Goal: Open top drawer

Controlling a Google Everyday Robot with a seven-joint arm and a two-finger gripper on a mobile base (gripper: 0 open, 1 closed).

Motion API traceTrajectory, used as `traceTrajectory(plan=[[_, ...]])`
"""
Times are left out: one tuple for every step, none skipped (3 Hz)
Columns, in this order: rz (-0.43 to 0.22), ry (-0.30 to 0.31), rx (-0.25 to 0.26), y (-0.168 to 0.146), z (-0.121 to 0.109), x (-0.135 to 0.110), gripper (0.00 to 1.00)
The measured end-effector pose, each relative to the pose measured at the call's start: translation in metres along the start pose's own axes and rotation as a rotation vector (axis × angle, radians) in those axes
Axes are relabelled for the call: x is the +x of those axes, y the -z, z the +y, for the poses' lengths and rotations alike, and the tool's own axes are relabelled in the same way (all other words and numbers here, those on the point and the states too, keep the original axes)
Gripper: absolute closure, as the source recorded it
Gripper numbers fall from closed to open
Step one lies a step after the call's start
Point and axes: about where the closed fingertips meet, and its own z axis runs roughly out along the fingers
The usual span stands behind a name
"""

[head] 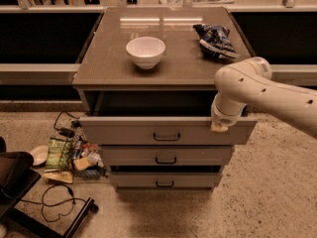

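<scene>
Top drawer point(167, 130) stands partly out from the grey cabinet point(106, 63), dark gap visible behind its front, black bar handle point(166, 137) at centre; the middle drawer point(166, 155) and bottom drawer point(165, 180) below sit further in. The white arm point(267, 90) reaches in from the right, with the gripper point(219, 127) down at the right end of the top drawer's upper edge. On the cabinet top are a white bowl point(145, 51) and a blue snack bag point(214, 38), well apart; snack packets point(59, 152) and a black cable point(54, 202) lie on the floor to the left.
</scene>
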Motion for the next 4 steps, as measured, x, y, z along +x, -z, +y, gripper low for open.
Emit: traceTrajectory(plan=[[0.0, 0.0, 0.0, 0.0011, -0.0002, -0.0001, 0.25], [0.0, 0.0, 0.0, 0.0016, -0.0003, -0.0001, 0.03], [0.0, 0.0, -0.001, 0.001, 0.0001, 0.0, 0.0], [-0.028, -0.02, -0.028, -0.0077, 0.009, 0.0043, 0.08]])
